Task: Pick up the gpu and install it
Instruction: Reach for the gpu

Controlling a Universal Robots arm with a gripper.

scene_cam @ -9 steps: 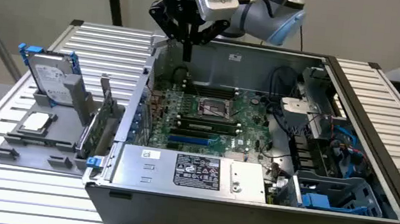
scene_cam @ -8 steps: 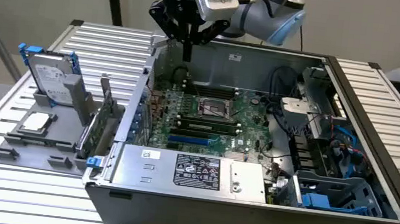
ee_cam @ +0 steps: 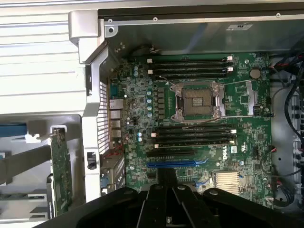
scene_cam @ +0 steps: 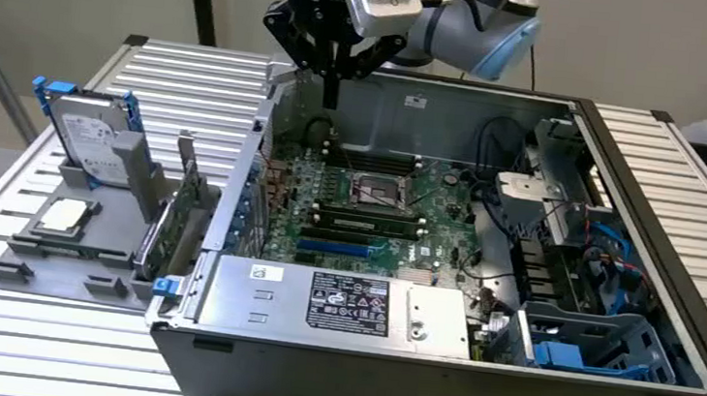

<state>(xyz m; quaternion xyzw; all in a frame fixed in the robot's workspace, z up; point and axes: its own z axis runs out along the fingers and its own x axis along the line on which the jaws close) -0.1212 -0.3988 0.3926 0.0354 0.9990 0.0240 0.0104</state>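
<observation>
**gpu not in my grip, parked outside the case**

The gpu [scene_cam: 178, 212] [ee_cam: 60, 172] is standing on its edge in the gray holder [scene_cam: 62, 267], just outside the open computer case [scene_cam: 440, 381], on the exterior view's left of the case wall. Green board, silver bracket at one end, nothing touching it except the holder. In the same holder there's a hard drive [scene_cam: 87, 133] with blue rails standing upright behind the card, and a little square CPU chip [scene_cam: 67, 216] lying flat beside it.

My gripper [scene_cam: 332, 94] [ee_cam: 166, 180] is nowhere near the card. It hangs above the far end of the case, pointing straight down over the motherboard [scene_cam: 366, 214] [ee_cam: 199, 137], so the case wall sits between me and the gpu. My fingers [scene_cam: 334, 79] are pinched together into one thin tip with nothing between them.

From the wrist camera I'm looking down at the empty CPU socket [ee_cam: 199, 102] and the blue slot [ee_cam: 176, 163], which has no card in it. The power supply [scene_cam: 331, 303] sits at the near end of the case.
</observation>
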